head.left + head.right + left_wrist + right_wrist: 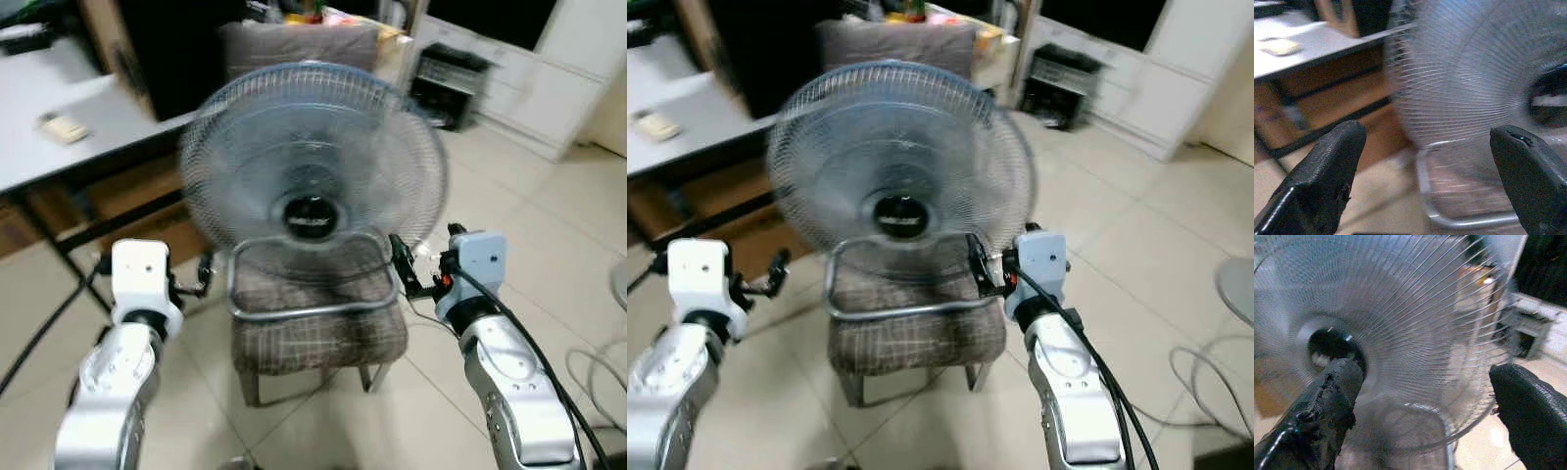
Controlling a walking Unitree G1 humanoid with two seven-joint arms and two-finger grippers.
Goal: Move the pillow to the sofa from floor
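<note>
Both grippers spread wide, left gripper (204,274) and right gripper (400,262) flanking fan (312,171) on stool (318,328)

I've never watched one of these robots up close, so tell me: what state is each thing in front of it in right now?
Fan: upright, standing on the stool, facing the robot; whether it spins, cannot tell.
Stool: upright on the tiled floor, checked cushion on top.
Left gripper: open, empty, raised beside the fan.
Right gripper: open, empty, raised near the fan's grille.
Table: standing at the robot's left, a small pale object on it.
</note>
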